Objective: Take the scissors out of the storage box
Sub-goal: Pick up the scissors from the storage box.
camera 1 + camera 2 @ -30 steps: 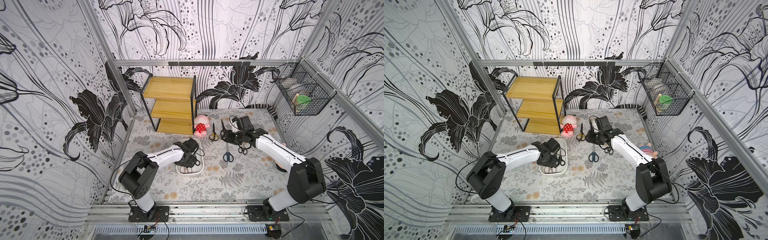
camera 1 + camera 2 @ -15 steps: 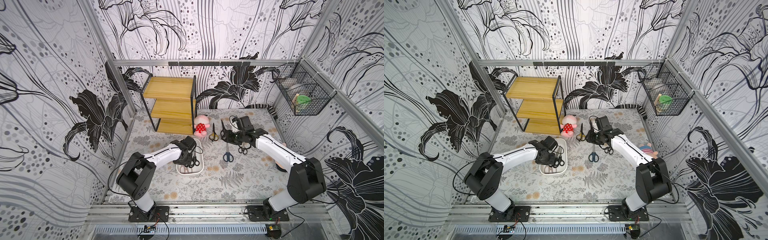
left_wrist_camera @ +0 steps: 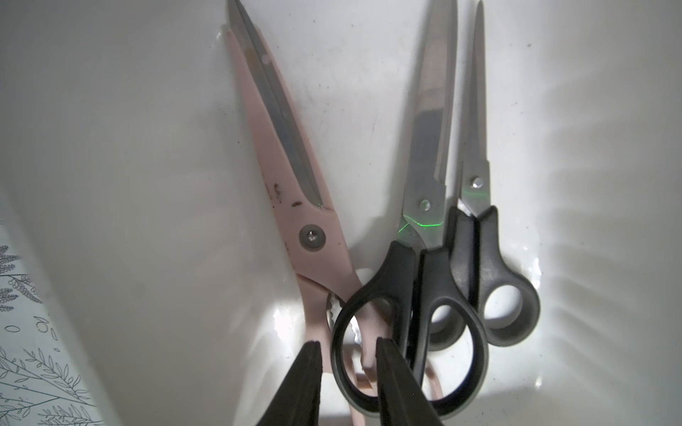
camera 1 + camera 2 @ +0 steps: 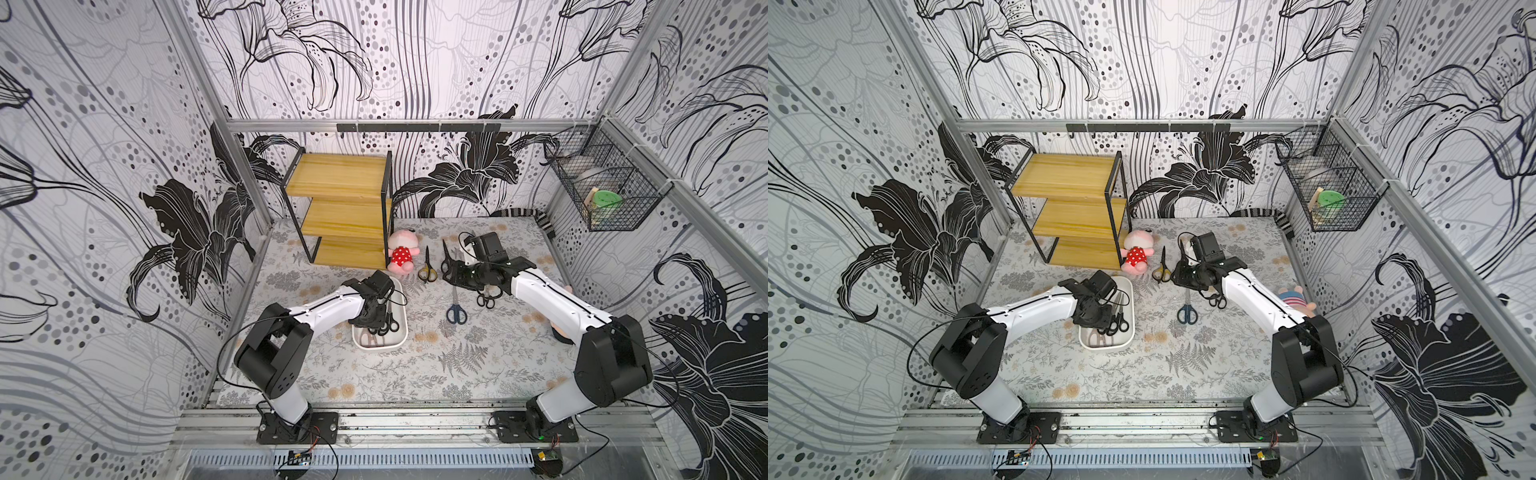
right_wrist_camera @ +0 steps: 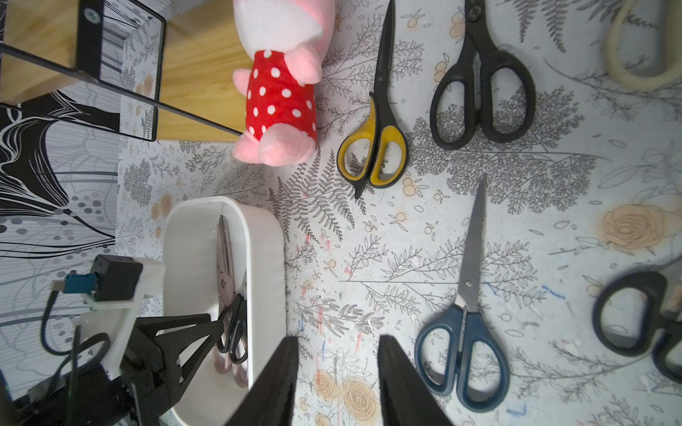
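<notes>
The white storage box (image 4: 379, 347) sits on the flowered mat left of centre. In it lie a long pale pink pair of scissors (image 3: 284, 147) and two black-handled pairs (image 3: 428, 166) (image 3: 479, 221). My left gripper (image 3: 347, 345) is down in the box and open. One finger is inside the bigger black pair's handle loop and the other is outside it. My right gripper (image 5: 337, 337) hangs open over bare mat with nothing between its fingers. Beside it on the mat lie a yellow-black pair (image 5: 376, 140), a black pair (image 5: 479, 85) and a blue pair (image 5: 465, 332).
A wooden three-step shelf (image 4: 345, 216) stands at the back, with a pink plush toy (image 4: 401, 253) against its corner. A black wire basket (image 4: 602, 199) hangs on the right wall. Another black pair (image 5: 634, 313) and a cream handle (image 5: 634, 66) lie further right.
My left gripper's jaws were together and have now parted inside the box. The right arm has not moved.
</notes>
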Action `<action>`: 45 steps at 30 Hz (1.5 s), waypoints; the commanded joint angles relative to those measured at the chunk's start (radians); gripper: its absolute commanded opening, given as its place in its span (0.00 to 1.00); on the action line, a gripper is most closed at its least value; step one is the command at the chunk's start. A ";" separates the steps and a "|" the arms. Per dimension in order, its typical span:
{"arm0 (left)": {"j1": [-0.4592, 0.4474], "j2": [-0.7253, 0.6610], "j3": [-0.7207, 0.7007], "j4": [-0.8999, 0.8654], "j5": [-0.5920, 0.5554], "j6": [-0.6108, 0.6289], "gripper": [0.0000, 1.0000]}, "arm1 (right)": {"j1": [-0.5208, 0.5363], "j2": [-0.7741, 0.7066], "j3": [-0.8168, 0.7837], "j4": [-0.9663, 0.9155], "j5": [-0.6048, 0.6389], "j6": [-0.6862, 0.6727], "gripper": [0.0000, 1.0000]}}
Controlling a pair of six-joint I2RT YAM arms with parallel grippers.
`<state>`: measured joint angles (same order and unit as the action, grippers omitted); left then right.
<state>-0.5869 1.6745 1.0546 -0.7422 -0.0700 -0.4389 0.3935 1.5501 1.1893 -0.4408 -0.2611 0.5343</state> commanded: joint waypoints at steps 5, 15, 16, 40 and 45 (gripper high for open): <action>0.005 0.027 -0.019 0.039 0.013 0.014 0.21 | 0.005 -0.007 0.013 -0.021 0.008 -0.014 0.40; 0.005 0.045 -0.050 0.063 0.021 0.016 0.19 | 0.005 -0.020 -0.002 -0.021 0.020 -0.011 0.40; 0.005 0.044 -0.048 0.064 0.023 0.015 0.17 | 0.005 -0.021 -0.003 -0.021 0.020 -0.012 0.40; 0.040 -0.118 -0.042 0.028 0.053 -0.016 0.00 | 0.037 0.012 0.033 0.026 -0.040 -0.019 0.40; 0.045 -0.149 -0.030 0.010 0.060 -0.021 0.00 | 0.088 0.054 0.050 0.094 -0.135 -0.023 0.40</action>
<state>-0.5480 1.5475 1.0164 -0.7181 -0.0227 -0.4480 0.4530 1.5723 1.2098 -0.4038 -0.3157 0.5335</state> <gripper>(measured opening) 0.081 0.397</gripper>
